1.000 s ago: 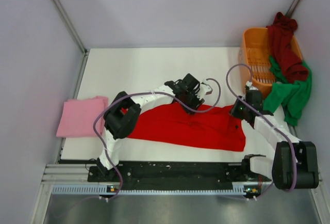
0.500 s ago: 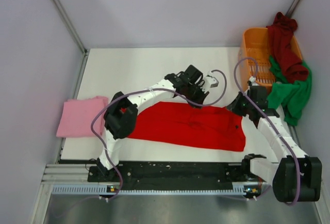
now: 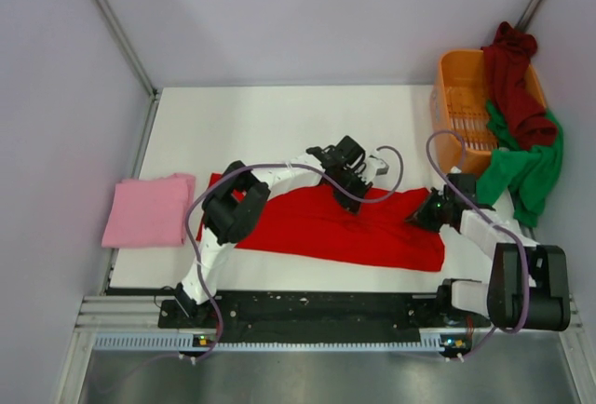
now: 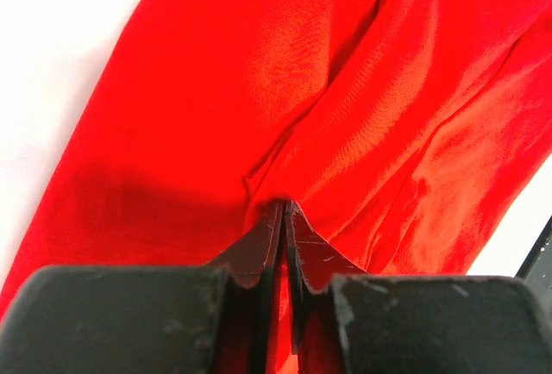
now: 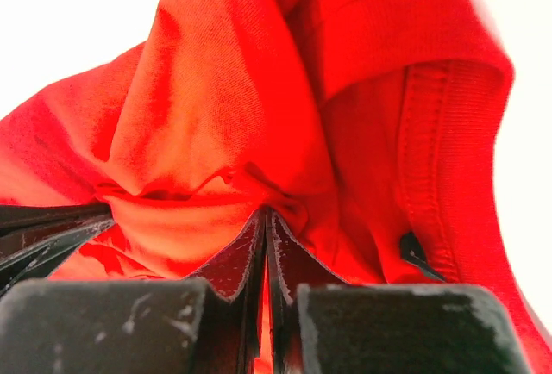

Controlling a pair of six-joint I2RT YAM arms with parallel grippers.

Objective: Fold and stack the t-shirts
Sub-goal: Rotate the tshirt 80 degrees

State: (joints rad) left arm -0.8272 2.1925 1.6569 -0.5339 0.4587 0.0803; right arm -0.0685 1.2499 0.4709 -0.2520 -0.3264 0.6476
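1. The white table (image 3: 279,115) carries everything. The orange basket stands at its far right corner and the shirts lie spread over the rest.
2. The red t-shirt (image 3: 317,227) lies flat on the near half of the table. Its long axis runs left to right, and the right end sits slightly nearer the arm bases. A ribbed, stitched edge shows at that right end; I cannot tell whether it is collar or sleeve hem.
3. The orange basket (image 3: 456,97) has the maroon t-shirt (image 3: 517,87) draped over its right side and far rim. The green t-shirt (image 3: 526,167) spills from its near right corner onto the table.
4. The pink t-shirt (image 3: 144,210) lies folded at the table's left edge, apart from the red one.
5. The left gripper (image 3: 346,190) has its fingers pressed together, pinching a fold in the middle of the red shirt.
6. The right gripper (image 3: 424,216) is likewise clamped on red cloth at the right end.
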